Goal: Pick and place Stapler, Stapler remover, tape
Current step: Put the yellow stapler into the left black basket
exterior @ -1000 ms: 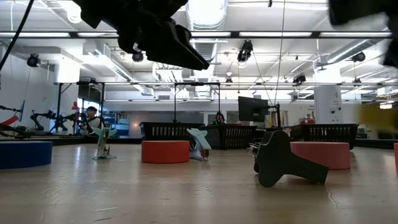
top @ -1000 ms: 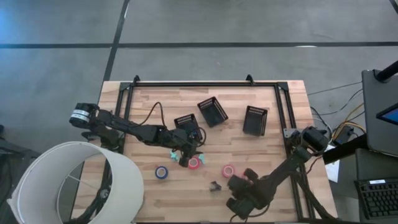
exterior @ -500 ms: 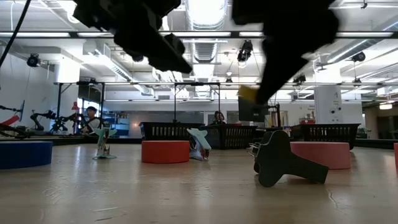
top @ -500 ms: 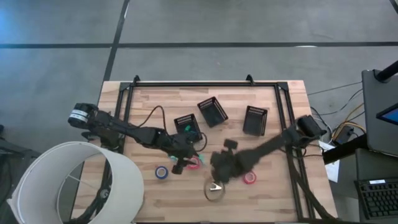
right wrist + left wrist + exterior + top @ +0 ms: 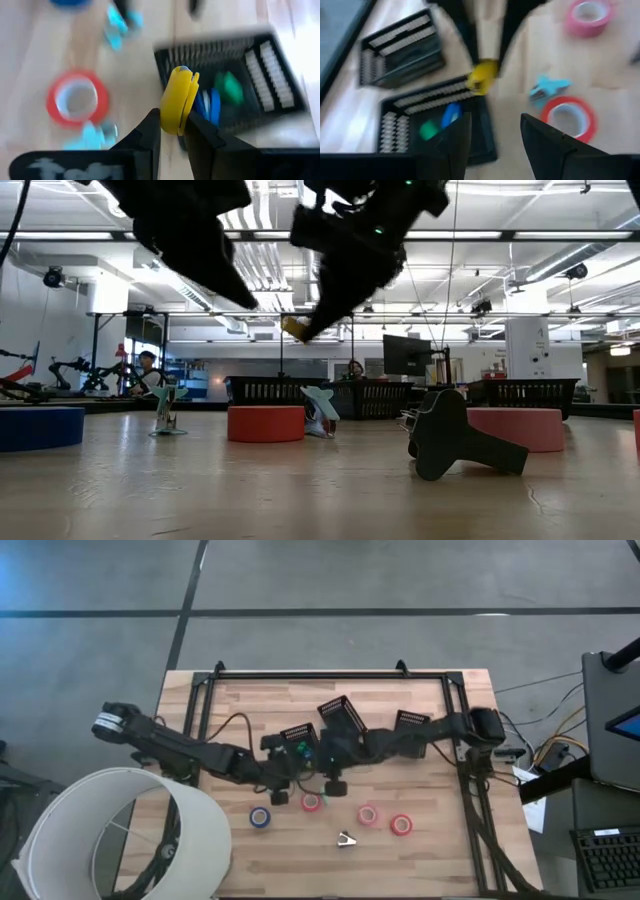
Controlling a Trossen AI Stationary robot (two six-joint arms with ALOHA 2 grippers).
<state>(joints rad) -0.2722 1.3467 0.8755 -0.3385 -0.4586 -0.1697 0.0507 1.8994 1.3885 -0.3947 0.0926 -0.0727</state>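
Observation:
My right gripper (image 5: 174,119) is shut on a small yellow stapler-like piece (image 5: 177,100), high above the table by the edge of the black mesh bin (image 5: 272,75) that holds green and blue pieces. In the high view this bin (image 5: 300,745) lies left of two more. My left gripper (image 5: 492,145) is open and holds nothing, hovering just near of that bin (image 5: 395,107). Flat on the wood lie a blue tape (image 5: 260,817), a red tape (image 5: 312,802), a pink tape (image 5: 368,814) and a second red tape (image 5: 401,825). The black staple remover (image 5: 460,435) rests near the table's near edge. My right gripper pinches the yellow piece (image 5: 176,112) between its two fingers (image 5: 150,132), which reach it from above and slant down. The piece is lifted clear of the table and shows at the fingertips in the low view (image 5: 293,328).
Two more black mesh bins (image 5: 342,718) (image 5: 410,732) stand toward the far edge. Small cyan pieces (image 5: 547,86) (image 5: 320,412) lie among the tapes. A black frame (image 5: 330,675) borders the table, and a white cylinder (image 5: 110,835) sits off its near left corner.
My right arm has swept from the near right part of the table toward the far left, carrying the yellow piece up to the bin with the green and blue pieces. This has uncovered the red tape at the right. My left gripper has drawn back slightly toward the left.

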